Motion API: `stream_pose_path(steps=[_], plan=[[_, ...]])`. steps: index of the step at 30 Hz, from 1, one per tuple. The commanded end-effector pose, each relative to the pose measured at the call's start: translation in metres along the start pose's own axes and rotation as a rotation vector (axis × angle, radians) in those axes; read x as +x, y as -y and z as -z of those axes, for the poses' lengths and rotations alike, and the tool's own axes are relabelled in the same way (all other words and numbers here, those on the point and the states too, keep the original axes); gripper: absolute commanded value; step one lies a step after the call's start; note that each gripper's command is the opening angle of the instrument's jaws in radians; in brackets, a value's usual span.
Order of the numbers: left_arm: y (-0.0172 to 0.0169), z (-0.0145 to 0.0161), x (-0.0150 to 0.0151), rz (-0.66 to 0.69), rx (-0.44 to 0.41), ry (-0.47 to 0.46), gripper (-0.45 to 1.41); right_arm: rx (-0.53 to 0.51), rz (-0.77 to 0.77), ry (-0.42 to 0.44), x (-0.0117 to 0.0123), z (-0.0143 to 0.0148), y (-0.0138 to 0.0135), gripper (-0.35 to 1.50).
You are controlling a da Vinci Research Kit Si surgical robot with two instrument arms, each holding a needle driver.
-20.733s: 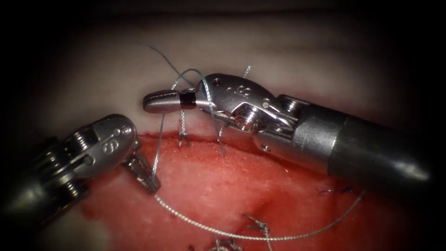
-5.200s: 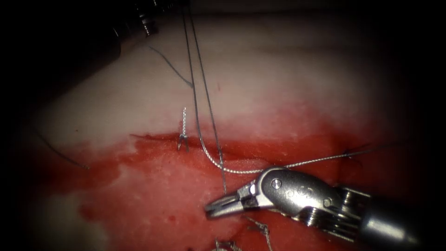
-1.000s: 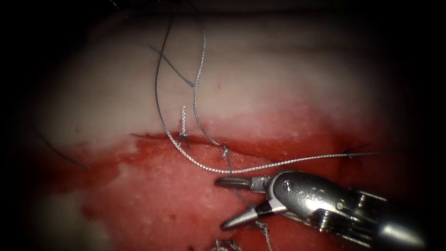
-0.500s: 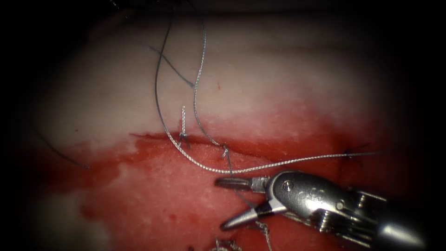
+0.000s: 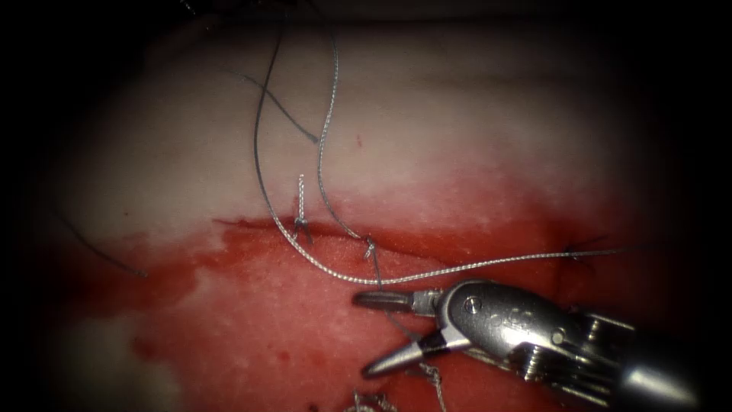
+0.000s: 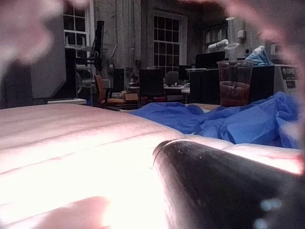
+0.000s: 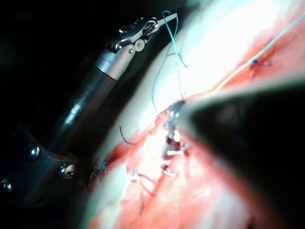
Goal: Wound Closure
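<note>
While my right steel claw (image 5: 366, 333) sits low over the red-stained part of the pale pork tissue (image 5: 473, 137), its two jaws are spread wide and pinch nothing; a thin dark strand of the thread runs down between them from the small knot (image 5: 370, 246) at the cut (image 5: 252, 224). From the top of the view the silvery braided thread (image 5: 335, 271) sweeps in a loop below the cut, then runs off to the right over the red fluid (image 5: 252, 320); two strands rise from the cut over the pale tissue toward the top of the endoscope view. A short twisted cut end (image 5: 301, 200) stands at an older stitch just left of the knot. In the right wrist view my left claw (image 7: 164, 21) is held high, well apart from the wound, pressed together on the bluish thread (image 7: 167, 62) that hangs down to the cut. I cannot make out the needle.
</note>
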Motion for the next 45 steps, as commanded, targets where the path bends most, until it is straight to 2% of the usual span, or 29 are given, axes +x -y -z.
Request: stream_pose_path(steps=[1, 28, 30, 31, 32, 33, 34, 35, 36, 37, 38, 39, 41, 42, 43, 44, 45], plan=[[0.0007, 0.0007, 0.0016, -0.002, 0.005, -0.009, -0.45, 0.003, 0.005, 0.007, -0.0014, -0.0002, 0.0007, 1.16], [0.0007, 0.0007, 0.0016, -0.002, 0.005, -0.009, -0.45, 0.003, 0.005, 0.007, -0.0014, -0.0002, 0.0007, 1.16], [0.0007, 0.0007, 0.0016, -0.002, 0.005, -0.009, -0.45, -0.004, -0.010, 0.029, -0.0015, -0.0003, 0.0006, 1.18], [0.0003, 0.0008, 0.0017, 0.000, -0.003, -0.017, -0.43, -0.004, -0.072, 0.035, -0.0015, -0.0007, 0.0000, 1.20], [-0.0013, 0.0009, 0.0021, 0.029, -0.047, -0.026, -0.38, 0.037, -0.152, 0.025, -0.0012, -0.0022, -0.0020, 1.25], [-0.0013, 0.0009, 0.0021, 0.029, -0.047, -0.026, -0.38, 0.037, -0.152, 0.025, -0.0012, -0.0022, -0.0020, 1.25], [-0.0031, 0.0008, 0.0028, 0.032, -0.185, -0.067, -0.32, 0.052, -0.169, 0.014, -0.0006, -0.0040, -0.0042, 1.25], [-0.0031, 0.0008, 0.0028, 0.032, -0.185, -0.067, -0.32, 0.052, -0.169, 0.014, -0.0006, -0.0040, -0.0042, 1.25], [-0.0040, 0.0009, 0.0033, 0.007, -0.298, -0.125, -0.29, 0.020, -0.030, 0.005, -0.0005, -0.0051, -0.0056, 1.23], [-0.0061, 0.0023, 0.0054, -0.023, -0.490, -0.317, -0.23, -0.055, 0.202, 0.070, -0.0010, -0.0063, -0.0075, 1.26], [-0.0061, 0.0023, 0.0054, -0.023, -0.490, -0.317, -0.23, -0.055, 0.202, 0.070, -0.0010, -0.0063, -0.0075, 1.26], [-0.0081, 0.0045, 0.0083, -0.036, -0.513, -0.504, -0.18, -0.052, 0.201, 0.226, -0.0029, -0.0069, -0.0086, 1.13], [-0.0099, 0.0079, 0.0121, 0.002, -0.573, -0.696, -0.12, 0.027, 0.172, 0.413, -0.0059, -0.0068, -0.0085, 1.23], [-0.0108, 0.0112, 0.0150, 0.075, -0.591, -0.822, -0.07, 0.072, 0.140, 0.588, -0.0087, -0.0060, -0.0077, 1.26], [-0.0108, 0.0112, 0.0150, 0.075, -0.591, -0.822, -0.07, 0.072, 0.140, 0.588, -0.0087, -0.0060, -0.0077, 1.26], [-0.0112, 0.0131, 0.0166, 0.117, -0.578, -0.879, -0.04, 0.094, 0.122, 0.669, -0.0101, -0.0055, -0.0071, 1.20], [-0.0114, 0.0153, 0.0180, 0.031, -0.506, -0.959, 0.01, 0.112, 0.166, 0.730, -0.0113, -0.0047, -0.0063, 1.21]])
